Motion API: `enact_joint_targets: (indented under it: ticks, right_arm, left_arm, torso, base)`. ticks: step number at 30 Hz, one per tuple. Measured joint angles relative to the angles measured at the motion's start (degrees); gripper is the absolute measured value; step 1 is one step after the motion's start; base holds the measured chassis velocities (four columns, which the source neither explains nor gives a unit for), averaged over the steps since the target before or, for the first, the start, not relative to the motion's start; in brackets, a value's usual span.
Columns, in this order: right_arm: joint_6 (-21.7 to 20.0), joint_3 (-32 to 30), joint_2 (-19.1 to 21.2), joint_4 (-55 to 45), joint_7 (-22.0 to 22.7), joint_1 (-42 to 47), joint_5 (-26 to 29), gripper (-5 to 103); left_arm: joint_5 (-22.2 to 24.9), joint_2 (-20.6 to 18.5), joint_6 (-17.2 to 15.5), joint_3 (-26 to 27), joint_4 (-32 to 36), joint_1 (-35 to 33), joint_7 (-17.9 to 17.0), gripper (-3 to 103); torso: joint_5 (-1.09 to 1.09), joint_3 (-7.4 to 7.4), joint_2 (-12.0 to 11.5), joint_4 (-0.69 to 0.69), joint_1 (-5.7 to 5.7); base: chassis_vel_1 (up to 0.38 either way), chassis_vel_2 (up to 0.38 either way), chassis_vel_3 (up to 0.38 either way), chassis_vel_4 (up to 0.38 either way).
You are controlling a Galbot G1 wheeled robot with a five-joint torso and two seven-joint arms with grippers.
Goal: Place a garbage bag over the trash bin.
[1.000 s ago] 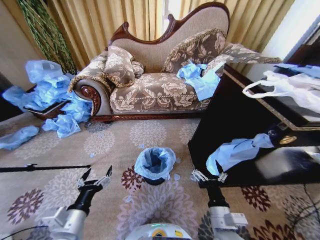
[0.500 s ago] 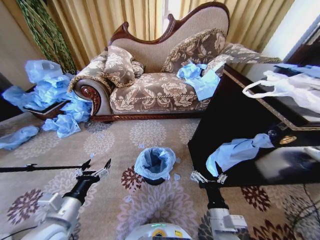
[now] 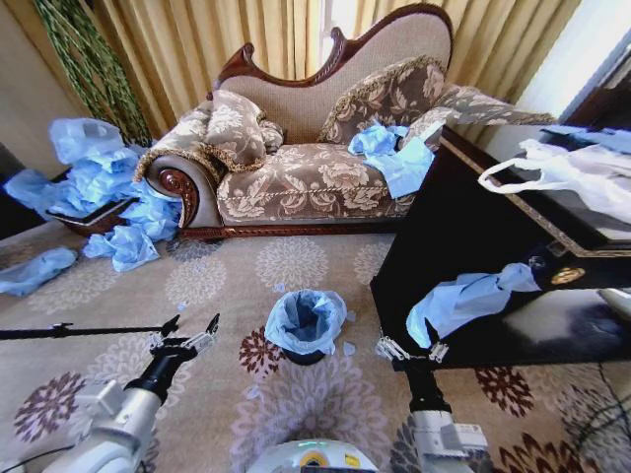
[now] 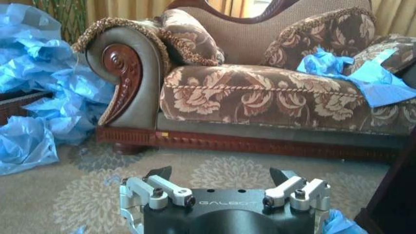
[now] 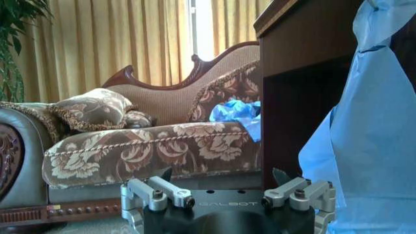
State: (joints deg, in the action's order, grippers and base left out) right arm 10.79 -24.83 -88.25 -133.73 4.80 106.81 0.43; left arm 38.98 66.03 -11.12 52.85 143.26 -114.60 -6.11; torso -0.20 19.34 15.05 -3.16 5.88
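The small black trash bin [image 3: 307, 358] stands on the carpet in front of me in the head view. A light blue garbage bag [image 3: 306, 317] sits in it, its crinkled edge folded out over the rim so that just the bin's base shows. My left gripper [image 3: 187, 333] hovers well above the carpet to the left of the bin, open and holding nothing. My right gripper [image 3: 410, 349] is open to the right of the bin, close to the dark table's corner. Each wrist view shows its own gripper open and empty: the left [image 4: 221, 174] and the right [image 5: 221, 175].
A dark wooden table [image 3: 463, 236] stands at the right, with a blue bag [image 3: 463, 301] hanging off it and a white handled bag [image 3: 567, 172] on top. Behind is a sofa [image 3: 306, 177] carrying blue bags [image 3: 394, 158]. More blue bags [image 3: 99, 187] pile at left. A black rod [image 3: 79, 331] crosses the floor.
My left arm has barely moved, with its gripper still open. The right arm, bin and bag have stayed put.
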Motion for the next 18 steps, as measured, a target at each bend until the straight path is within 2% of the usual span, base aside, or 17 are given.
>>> enact_joint_targets:
  ticks: [18]
  right_arm:
    - [0.05, 0.00, 0.05, 0.00, 0.05, -0.01, 0.05, 100]
  left_arm:
    - [-0.03, 0.03, 0.00, -0.05, -0.02, -0.05, -0.03, 100]
  torso:
    - [0.00, 0.00, -0.01, 0.00, 0.00]
  base:
    - [0.000, 0.000, 0.000, 0.000]
